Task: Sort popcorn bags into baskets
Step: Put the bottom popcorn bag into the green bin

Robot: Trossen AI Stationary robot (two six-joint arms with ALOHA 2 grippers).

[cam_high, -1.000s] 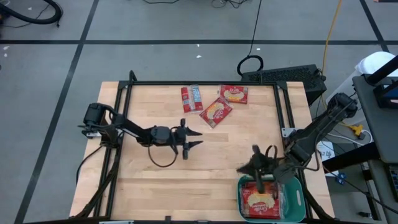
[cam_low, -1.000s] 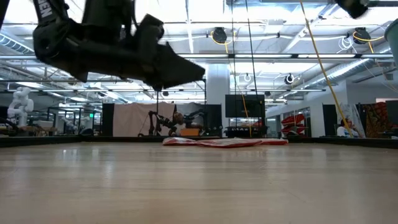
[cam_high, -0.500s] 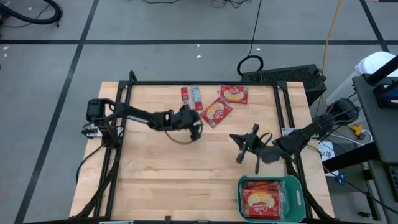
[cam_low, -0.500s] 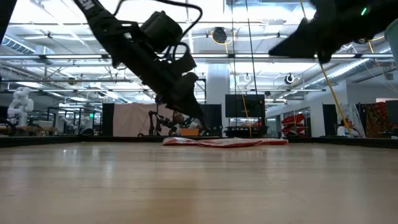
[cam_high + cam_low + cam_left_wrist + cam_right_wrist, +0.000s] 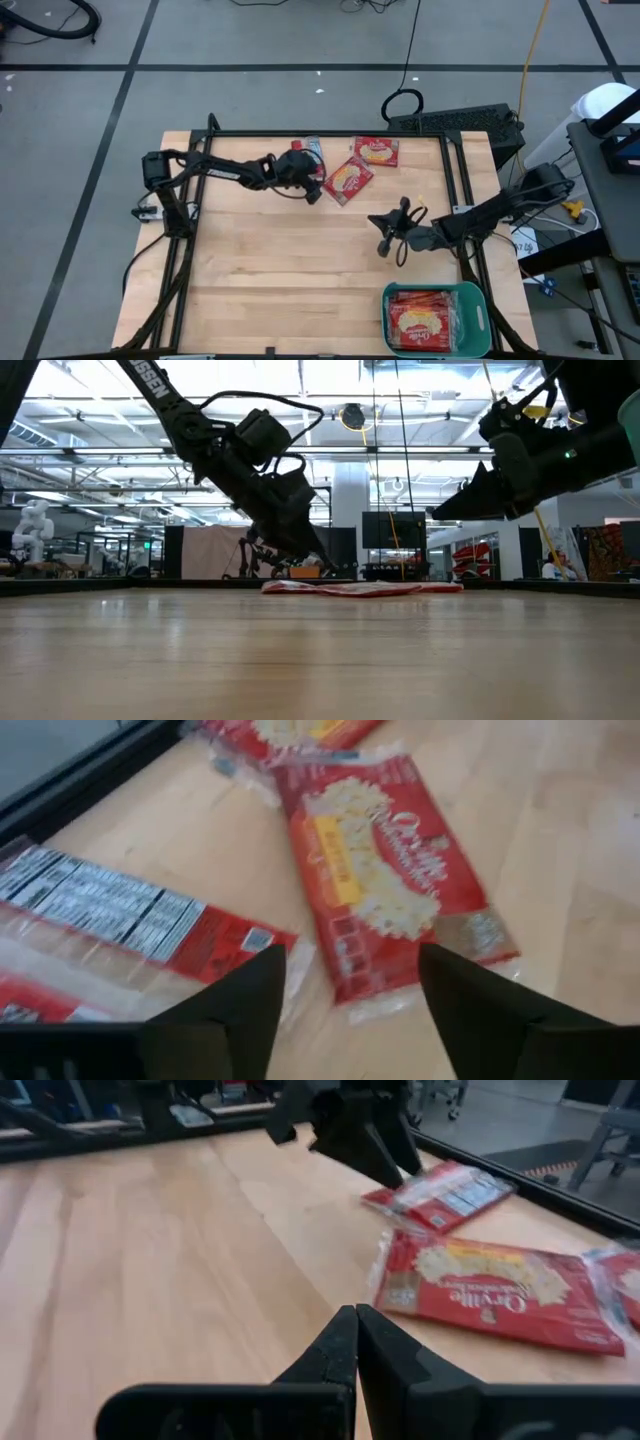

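Note:
Three red popcorn bags lie flat near the table's far edge: a label-side bag, a tilted picture-side bag and one beyond it. My left gripper hovers open just above and left of the tilted bag, with the label-side bag beside it. My right gripper is shut and empty over bare wood right of centre, pointing toward the bags. The teal basket at the near right holds several red bags.
A black frame rail runs along the far edge just behind the bags, and more rails line the sides. Bare wood spreads across the table's middle and near left. My left arm shows beyond the bags in the right wrist view.
My left gripper has moved from the table's middle toward the far edge and dipped down over the bags, staying open. My right gripper has dropped lower from above the basket and swung toward the far edge, to right of centre. The bags on the table have not moved.

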